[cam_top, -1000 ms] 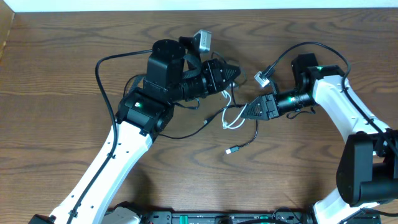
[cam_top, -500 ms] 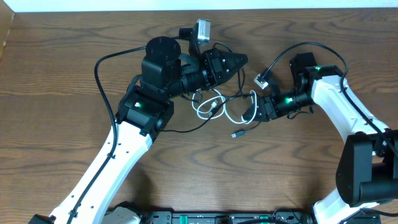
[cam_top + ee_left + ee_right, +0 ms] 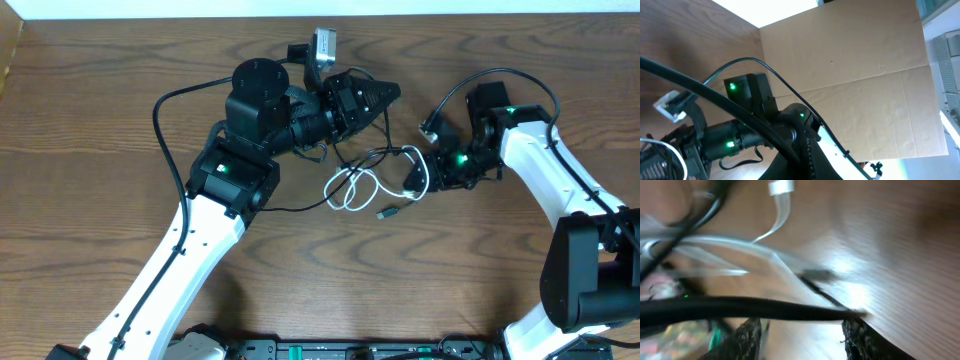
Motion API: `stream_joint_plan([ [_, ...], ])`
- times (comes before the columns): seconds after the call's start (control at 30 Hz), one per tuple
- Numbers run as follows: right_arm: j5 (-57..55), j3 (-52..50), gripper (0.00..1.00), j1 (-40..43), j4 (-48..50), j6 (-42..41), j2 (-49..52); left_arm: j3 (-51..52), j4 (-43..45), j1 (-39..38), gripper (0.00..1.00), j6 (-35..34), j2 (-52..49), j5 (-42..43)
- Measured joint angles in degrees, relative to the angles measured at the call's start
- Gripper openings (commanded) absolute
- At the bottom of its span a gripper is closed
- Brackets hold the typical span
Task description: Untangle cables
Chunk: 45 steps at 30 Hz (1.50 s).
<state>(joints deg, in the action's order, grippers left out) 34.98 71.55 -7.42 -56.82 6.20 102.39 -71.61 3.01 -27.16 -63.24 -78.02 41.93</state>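
Observation:
A thin white cable [image 3: 350, 186] lies in loops on the table between the arms, tangled with a thin black cable whose small plug [image 3: 384, 213] rests just below. My left gripper [image 3: 392, 94] hangs above the tangle, shut on the black cable [image 3: 715, 97], which runs taut into its jaws [image 3: 801, 150]. My right gripper [image 3: 413, 180] is at the right edge of the loops. In the right wrist view its fingers [image 3: 751, 337] stand partly open, and the black cable [image 3: 740, 307] crosses just past the tips. The white cable [image 3: 740, 250] is blurred beyond.
The wooden table [image 3: 120, 80] runs out on most sides. The thick black cables [image 3: 160, 105] wired to the arms loop by the left arm and above the right arm [image 3: 500, 72]. A cardboard wall [image 3: 850, 75] stands behind the right arm.
My left gripper rose and moved up and right, pulling the black cable. The white loops spread and shifted on the table. My right gripper swung downward over the loops and closed a little.

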Motion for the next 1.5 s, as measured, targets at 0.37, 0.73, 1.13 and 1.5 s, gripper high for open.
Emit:
stream_joint_plan([
  [0.37, -13.14, 0.0, 0.45, -0.44, 2.05, -16.94, 0.0, 0.0, 0.0, 0.0, 0.07, 0.17, 0.0, 0.0],
  [0.73, -35.63, -0.02, 0.33, -1.05, -9.44, -29.73, 0.0, 0.0, -8.33, 0.31, 0.08, 7.69, -0.13, -0.26],
  [1.13, -50.12, -0.02, 0.33, 12.24, -11.37, -34.77, 0.04, -0.04, -27.02, 17.62, 0.08, 24.13, -0.26, -1.79],
  [1.5, -48.17, -0.02, 0.3, 23.76, -10.49, -34.12, 0.09, -0.07, -32.2, 30.71, 0.08, 27.71, -0.26, -3.45],
])
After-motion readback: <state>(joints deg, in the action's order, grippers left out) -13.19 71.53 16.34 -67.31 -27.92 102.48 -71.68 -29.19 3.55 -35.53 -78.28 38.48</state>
